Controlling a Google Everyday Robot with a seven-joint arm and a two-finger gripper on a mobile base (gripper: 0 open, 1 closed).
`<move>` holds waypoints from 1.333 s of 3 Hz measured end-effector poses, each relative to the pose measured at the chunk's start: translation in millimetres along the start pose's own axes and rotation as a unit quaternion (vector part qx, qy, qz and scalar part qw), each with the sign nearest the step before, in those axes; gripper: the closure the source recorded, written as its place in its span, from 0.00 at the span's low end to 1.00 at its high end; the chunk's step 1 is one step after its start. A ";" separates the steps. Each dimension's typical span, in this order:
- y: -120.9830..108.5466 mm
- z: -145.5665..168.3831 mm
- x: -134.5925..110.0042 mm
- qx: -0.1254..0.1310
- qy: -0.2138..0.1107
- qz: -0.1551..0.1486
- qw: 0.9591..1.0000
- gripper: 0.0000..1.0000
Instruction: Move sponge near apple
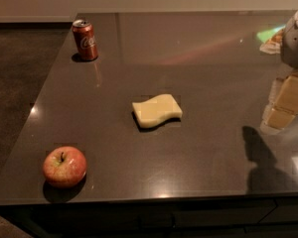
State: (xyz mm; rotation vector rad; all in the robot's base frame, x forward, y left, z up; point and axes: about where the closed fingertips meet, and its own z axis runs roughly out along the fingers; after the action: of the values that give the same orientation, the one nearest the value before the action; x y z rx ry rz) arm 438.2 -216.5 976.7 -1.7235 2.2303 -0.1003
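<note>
The pale-yellow sponge lies flat near the middle of the dark table. The red apple with yellow-green patches sits at the table's front left corner, well apart from the sponge. My gripper, with blocky pale-yellow fingers, hangs at the right edge of the view, above the table and far to the right of the sponge. It holds nothing that I can see.
A red cola can stands upright at the table's back left. A colourful packet lies at the back right, partly behind my arm. The table's front edge runs just below the apple; dark floor lies to the left.
</note>
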 end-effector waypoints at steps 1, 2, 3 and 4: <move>0.0 0.0 0.0 0.000 0.000 0.000 1.000 0.00; -2.2 1.2 -8.3 0.013 -0.008 0.002 1.000 0.00; -6.2 14.3 -25.6 0.020 -0.013 0.005 1.000 0.00; -13.6 44.5 -50.4 0.014 -0.023 0.031 0.999 0.00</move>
State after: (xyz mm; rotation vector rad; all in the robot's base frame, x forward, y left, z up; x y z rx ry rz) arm 475.0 -166.0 948.4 -1.6243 2.2357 -0.0764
